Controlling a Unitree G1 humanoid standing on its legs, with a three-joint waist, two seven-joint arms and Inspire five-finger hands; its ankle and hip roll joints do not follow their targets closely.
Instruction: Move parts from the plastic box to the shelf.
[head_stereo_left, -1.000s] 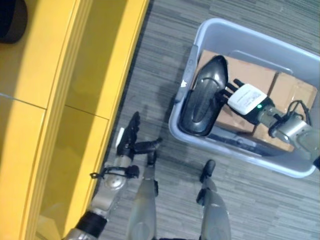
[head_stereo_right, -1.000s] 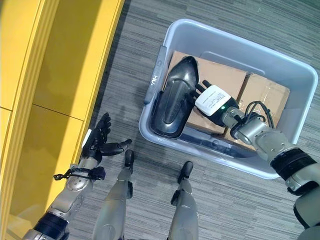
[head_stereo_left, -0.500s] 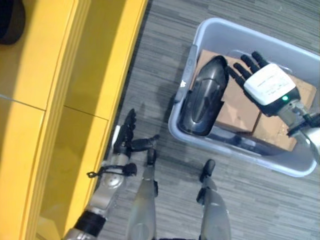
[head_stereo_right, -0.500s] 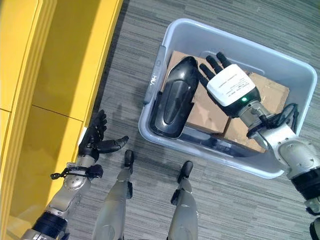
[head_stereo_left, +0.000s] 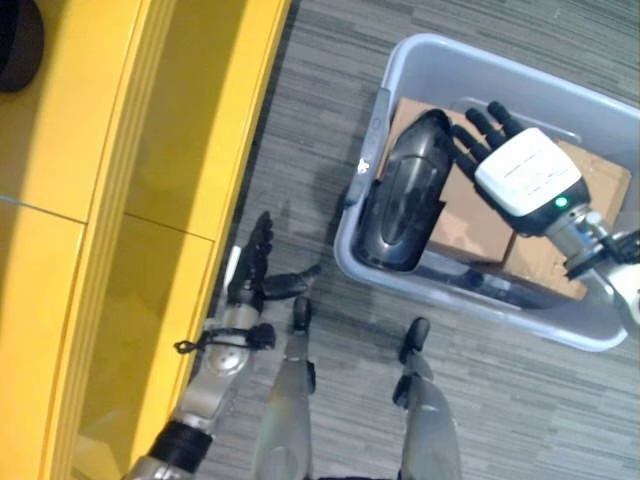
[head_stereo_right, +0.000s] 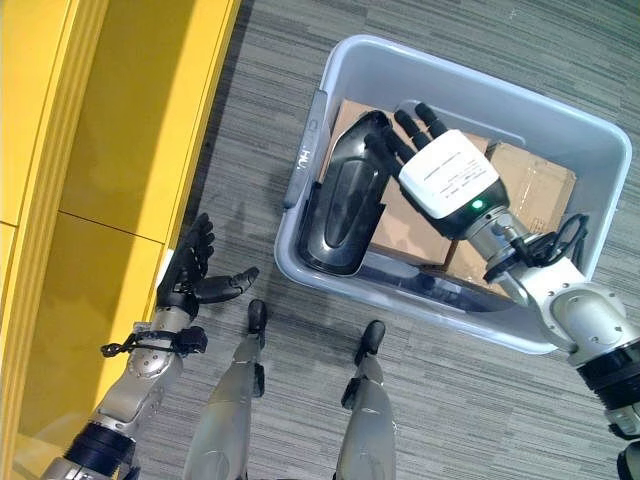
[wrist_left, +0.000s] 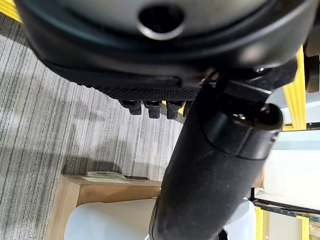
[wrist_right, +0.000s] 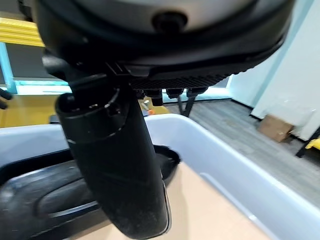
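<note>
Grey plastic box (head_stereo_right: 330, 60) sits on the striped carpet floor (head_stereo_right: 250, 130), with the yellow shelf (head_stereo_right: 120, 150) along the robot's left. In the box, a glossy black part (head_stereo_right: 345, 200), long, curved and shell-like with a raised centre ridge, lies against the wall nearest the shelf, leaning on 2 brown cardboard boxes (head_stereo_right: 410, 225) that cover most of the box floor.

Both eye views show the right hand (head_stereo_right: 445, 175) over the middle of the box, back up, its fingers (head_stereo_right: 400, 135) straight and spread, tips above the upper end of the black part; whether they touch it cannot be told. That hand grips nothing. The right wrist view adds what the head views lack: the black part's rounded rim seen from low and close past the thumb, and the box's pale wall rising beyond.

Between shelf and box, the left hand (head_stereo_left: 255, 280) hovers above the floor, fingers extended, thumb out, empty. Its wrist view shows carpet and another cardboard box (wrist_left: 100, 192).
</note>
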